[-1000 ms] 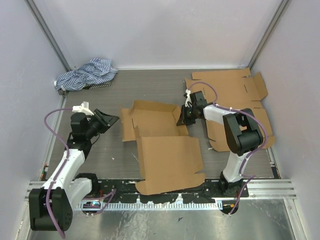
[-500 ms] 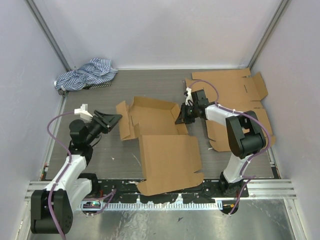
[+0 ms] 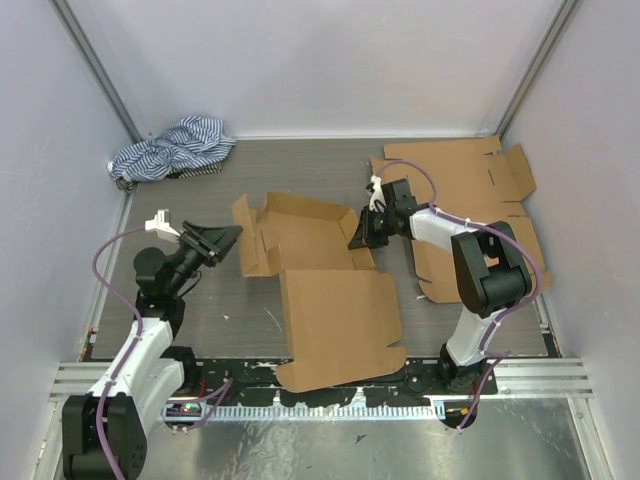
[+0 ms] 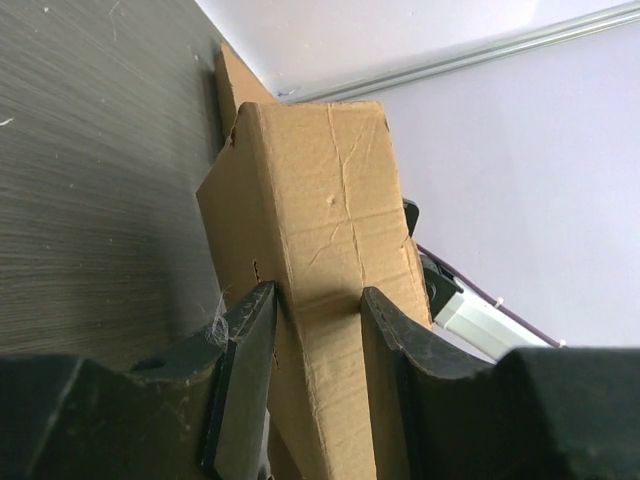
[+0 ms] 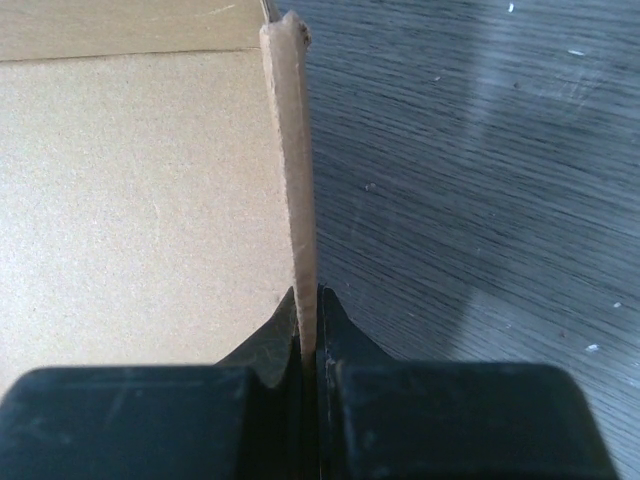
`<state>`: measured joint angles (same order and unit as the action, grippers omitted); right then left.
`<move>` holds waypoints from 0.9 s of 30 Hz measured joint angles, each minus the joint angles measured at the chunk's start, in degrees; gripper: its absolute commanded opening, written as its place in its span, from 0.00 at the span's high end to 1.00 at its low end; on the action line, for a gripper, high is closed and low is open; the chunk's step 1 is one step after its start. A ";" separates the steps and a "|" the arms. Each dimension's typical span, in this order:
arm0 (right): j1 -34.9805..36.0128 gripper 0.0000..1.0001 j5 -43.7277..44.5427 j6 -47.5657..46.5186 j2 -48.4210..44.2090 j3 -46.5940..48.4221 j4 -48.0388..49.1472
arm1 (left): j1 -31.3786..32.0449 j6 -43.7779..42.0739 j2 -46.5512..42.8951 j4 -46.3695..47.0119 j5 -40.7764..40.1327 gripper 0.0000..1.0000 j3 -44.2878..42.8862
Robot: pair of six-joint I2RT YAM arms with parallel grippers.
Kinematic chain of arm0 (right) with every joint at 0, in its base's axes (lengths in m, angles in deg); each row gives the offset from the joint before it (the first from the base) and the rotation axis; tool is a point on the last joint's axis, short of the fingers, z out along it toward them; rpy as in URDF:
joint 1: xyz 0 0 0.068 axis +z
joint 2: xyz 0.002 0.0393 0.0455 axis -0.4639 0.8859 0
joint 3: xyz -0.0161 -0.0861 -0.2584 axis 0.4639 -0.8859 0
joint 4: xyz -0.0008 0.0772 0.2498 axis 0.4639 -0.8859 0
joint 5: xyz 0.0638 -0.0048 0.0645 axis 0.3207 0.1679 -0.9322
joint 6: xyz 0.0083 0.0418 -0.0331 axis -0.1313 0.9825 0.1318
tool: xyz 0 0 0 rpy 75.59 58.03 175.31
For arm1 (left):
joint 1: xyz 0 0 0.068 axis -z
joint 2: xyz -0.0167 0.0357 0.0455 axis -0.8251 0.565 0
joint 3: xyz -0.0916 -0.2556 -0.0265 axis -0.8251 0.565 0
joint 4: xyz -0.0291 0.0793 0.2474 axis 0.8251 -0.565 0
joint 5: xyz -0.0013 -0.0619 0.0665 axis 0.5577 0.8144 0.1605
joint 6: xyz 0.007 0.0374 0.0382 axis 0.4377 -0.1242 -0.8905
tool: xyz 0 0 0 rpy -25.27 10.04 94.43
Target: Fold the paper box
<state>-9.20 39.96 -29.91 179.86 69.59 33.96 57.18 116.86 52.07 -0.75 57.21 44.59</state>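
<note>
Two end effectors bracket the half-folded paper box [image 3: 325,275] between them: right end effector [image 3: 362,238] clamped on the box's upright right edge, left end effector [image 3: 225,236] with jaws apart straddling its raised left flap

Open table [image 3: 225,310] left of the paper box [image 3: 335,315]; cardboard sheets [image 3: 470,185] at right, striped cloth [image 3: 170,150] far-left corner.

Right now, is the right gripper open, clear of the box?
No, the right wrist view shows the right gripper pinched shut on a thin edge of the paper box.
</note>
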 measured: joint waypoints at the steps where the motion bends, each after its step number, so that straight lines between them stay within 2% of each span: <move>1: 0.17 0.99 0.09 -0.02 0.00 0.09 -0.24 | 0.00 0.28 0.44 0.50 0.22 0.54 0.00; 16: 5.11 0.99 10.54 -1.03 0.00 2.40 -5.18 | 0.02 0.57 4.66 1.73 3.45 0.54 -1.88; 23: 6.69 0.99 15.45 -1.49 0.00 3.32 -7.23 | 0.20 -5.70 6.58 -6.51 5.33 0.58 -5.84; 27: 6.86 0.99 17.29 -1.57 0.00 3.65 -8.31 | 0.24 -9.64 5.68 -12.79 5.33 0.56 -6.56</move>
<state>-2.34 57.25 -31.48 179.86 73.24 25.66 57.42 107.22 57.75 -13.54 62.55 38.03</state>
